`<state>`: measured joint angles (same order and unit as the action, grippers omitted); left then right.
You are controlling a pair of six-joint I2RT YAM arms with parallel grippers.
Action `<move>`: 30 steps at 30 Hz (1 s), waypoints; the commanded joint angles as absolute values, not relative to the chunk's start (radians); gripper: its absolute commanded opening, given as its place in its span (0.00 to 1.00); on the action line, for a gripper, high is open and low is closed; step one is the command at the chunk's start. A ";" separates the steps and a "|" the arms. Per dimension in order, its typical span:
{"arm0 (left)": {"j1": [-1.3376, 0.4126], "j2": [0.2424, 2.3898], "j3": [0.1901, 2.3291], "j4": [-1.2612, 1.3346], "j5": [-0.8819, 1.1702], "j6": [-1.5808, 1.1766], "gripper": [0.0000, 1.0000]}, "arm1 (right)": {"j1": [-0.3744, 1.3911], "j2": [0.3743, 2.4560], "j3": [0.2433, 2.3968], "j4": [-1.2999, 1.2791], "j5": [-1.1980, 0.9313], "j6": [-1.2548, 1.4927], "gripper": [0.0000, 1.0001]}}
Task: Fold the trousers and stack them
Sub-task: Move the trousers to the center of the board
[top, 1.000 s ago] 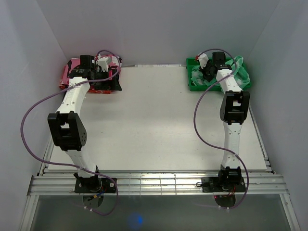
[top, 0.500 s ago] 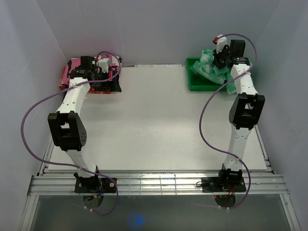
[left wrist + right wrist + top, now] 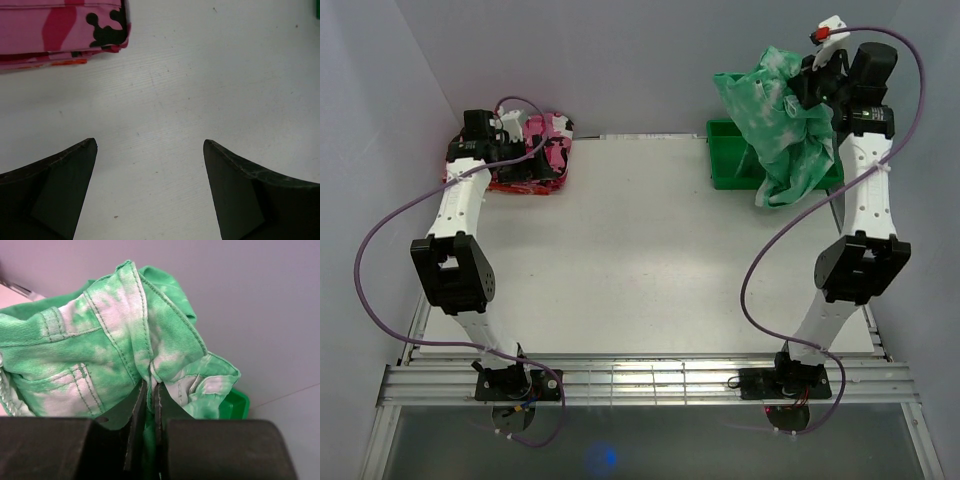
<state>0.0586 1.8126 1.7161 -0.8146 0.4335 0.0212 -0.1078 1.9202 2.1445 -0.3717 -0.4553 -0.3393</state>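
Note:
The green and white tie-dye trousers (image 3: 778,125) hang bunched in the air at the back right, above the green tray (image 3: 728,165). My right gripper (image 3: 808,88) is shut on them; in the right wrist view the jaws (image 3: 150,387) pinch a fold of the cloth (image 3: 100,340) near the waistband. My left gripper (image 3: 510,150) is open and empty at the back left, just off the pink camouflage cloth. In the left wrist view its fingers (image 3: 150,150) stand wide apart over bare white table.
A folded pink, black and white camouflage cloth (image 3: 542,160) lies at the back left corner, also in the left wrist view (image 3: 60,30). Grey walls close in the table on three sides. A metal rail (image 3: 650,380) runs along the near edge.
My right gripper has risen from the tray and lifted the trousers high above it. My left arm has moved only a little to the left.

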 commanded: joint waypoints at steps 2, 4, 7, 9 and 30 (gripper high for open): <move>0.107 1.809 1.802 -0.784 0.506 -0.020 0.98 | -0.120 1.689 2.106 -0.193 -0.580 -0.298 0.08; 0.118 1.801 1.822 -0.778 0.532 -0.018 0.98 | -0.120 1.614 2.047 -0.192 -0.653 -0.279 0.08; 0.123 1.763 1.816 -0.766 0.564 -0.003 0.98 | -0.118 1.528 1.955 -0.178 -0.751 -0.221 0.08; 0.126 1.724 1.787 -0.735 0.624 0.063 0.98 | -0.095 1.482 1.902 -0.184 -0.814 -0.196 0.08; 0.141 1.338 1.296 -0.755 0.641 0.207 0.98 | 0.476 1.988 2.020 -0.521 -0.779 -0.155 0.97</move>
<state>0.1276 1.3376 1.3128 -0.7208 0.6613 0.2016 0.5251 2.0369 1.8877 -0.4263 -0.8131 -0.1467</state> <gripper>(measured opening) 0.979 0.962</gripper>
